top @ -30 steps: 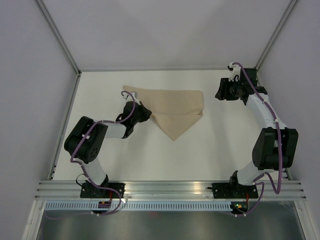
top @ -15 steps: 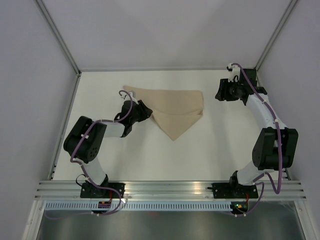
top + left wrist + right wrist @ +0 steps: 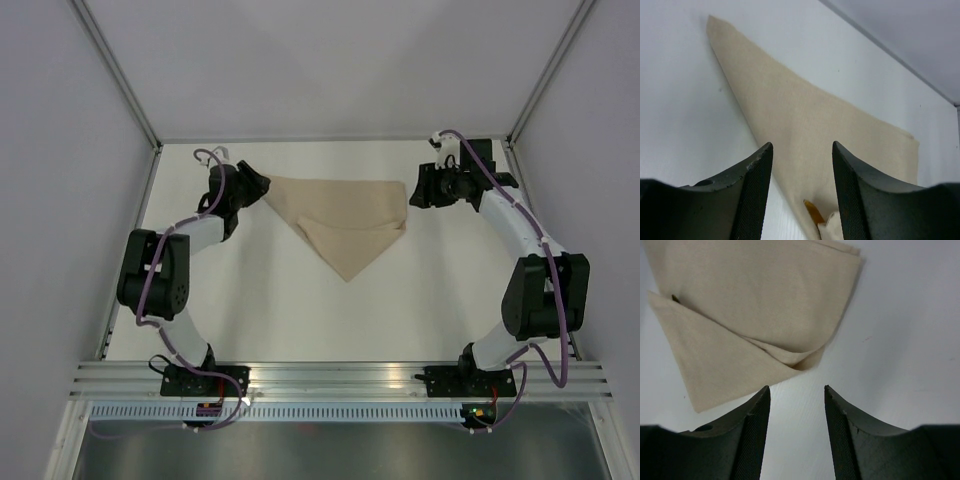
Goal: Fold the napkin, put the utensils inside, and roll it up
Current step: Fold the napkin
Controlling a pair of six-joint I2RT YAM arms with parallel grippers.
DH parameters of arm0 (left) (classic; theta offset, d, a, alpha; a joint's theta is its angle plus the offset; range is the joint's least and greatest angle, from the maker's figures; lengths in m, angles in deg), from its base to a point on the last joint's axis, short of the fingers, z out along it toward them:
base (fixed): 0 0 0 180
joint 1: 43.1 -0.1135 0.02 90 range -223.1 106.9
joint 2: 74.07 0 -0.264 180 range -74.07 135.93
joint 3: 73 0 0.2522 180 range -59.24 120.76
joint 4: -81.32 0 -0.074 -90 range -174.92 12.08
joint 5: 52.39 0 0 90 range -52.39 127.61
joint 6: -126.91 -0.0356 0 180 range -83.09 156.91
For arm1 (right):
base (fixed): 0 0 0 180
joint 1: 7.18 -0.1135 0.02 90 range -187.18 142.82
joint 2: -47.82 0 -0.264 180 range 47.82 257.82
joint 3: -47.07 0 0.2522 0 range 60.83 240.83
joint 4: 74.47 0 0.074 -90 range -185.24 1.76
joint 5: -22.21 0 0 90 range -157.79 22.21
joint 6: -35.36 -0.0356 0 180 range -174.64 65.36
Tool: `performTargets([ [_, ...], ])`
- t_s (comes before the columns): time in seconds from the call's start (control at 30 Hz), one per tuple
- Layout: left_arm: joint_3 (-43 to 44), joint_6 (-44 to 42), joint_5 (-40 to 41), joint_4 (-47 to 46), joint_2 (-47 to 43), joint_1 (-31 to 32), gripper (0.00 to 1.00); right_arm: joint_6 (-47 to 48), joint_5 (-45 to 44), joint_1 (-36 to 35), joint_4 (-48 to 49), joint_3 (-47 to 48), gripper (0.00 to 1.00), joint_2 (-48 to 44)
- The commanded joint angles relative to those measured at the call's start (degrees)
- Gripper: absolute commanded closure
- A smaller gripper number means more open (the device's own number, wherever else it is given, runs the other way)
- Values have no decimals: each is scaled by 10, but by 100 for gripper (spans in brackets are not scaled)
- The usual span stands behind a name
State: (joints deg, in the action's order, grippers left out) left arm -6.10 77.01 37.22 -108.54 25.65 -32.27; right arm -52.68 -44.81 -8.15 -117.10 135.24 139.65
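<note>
I log that the left claw (image 3: 260, 184) has let go and moved to the far-left corner of the folded napkin (image 3: 345, 220), which lies mid-surface (image 3: 450, 300); it and the right claw (image 3: 413, 191) both gape wide and empty, so I judge folding or rolling comes next.

table (image 3: 300, 320): white, matte | walls (image 3: 330, 60): pale grey panels | corner posts (image 3: 118, 72): metal | light: soft, even

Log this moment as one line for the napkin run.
napkin: folded triangle, not rolled | left gripper: open, at its left corner, empty | right gripper: open, by its right corner, empty
</note>
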Motion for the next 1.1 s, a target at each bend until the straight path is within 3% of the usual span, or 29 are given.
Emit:
performTargets([
  [0.0,74,-9,-22,44,41,-34,43,5,66,-40,-26,27,47,16],
  [0.2,172,-20,-38,106,118,-82,43,9,169,-85,-48,78,50,106],
  [0.47,266,-24,-84,109,223,-96,42,7,254,-122,-52,158,52,205],
  [0.8,312,38,-66,147,278,-97,43,-56,354,-149,-33,227,55,302],
  [1.07,333,63,-60,158,297,-97,53,-90,398,-190,-1,254,55,351],
])
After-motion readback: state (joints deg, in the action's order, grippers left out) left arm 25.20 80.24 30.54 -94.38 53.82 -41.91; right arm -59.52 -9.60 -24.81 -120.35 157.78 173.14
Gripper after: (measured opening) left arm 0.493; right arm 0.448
